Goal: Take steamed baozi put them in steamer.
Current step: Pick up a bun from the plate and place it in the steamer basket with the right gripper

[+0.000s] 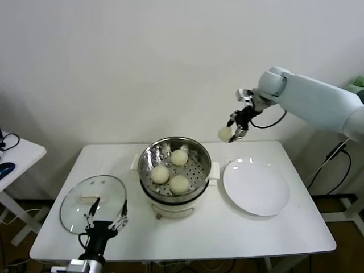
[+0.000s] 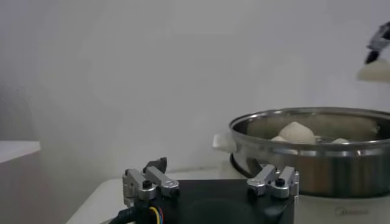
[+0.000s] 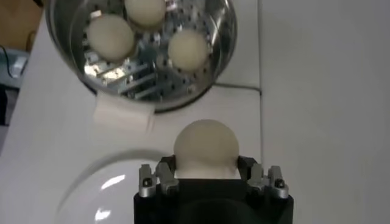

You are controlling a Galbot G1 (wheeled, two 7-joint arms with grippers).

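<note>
The right gripper (image 1: 234, 132) hangs high above the table (image 1: 284, 227), its jaws closed on the fourth bun (image 1: 225, 133), which fills the gap between them in the right wrist view (image 3: 206, 148). The relation that governs the coming move: the steamer (image 1: 200, 152) lies down and toward the robot's left of the held bun, which at present is near the steamer's right rim and the inner edge of the empty white plate (image 1: 256, 186), not over the basket. Three buns already lie on the perforated bottom: one toward the back (image 1: 180, 157), one at front left (image 1: 160, 174), one at front right (image 1: 179, 183). The open room on that bottom appears to be at the right side, nearest the carrying arm. A bun is round, so no long axis affects placement.

The left gripper (image 1: 106, 220) is held above the table's front left, over the glass lid (image 1: 74, 211), jaws spread and holding nothing; it is well apart from the work.

A faint mark shows on the steamer base in the left wrist view, too small to read. No other writing is legible.
</note>
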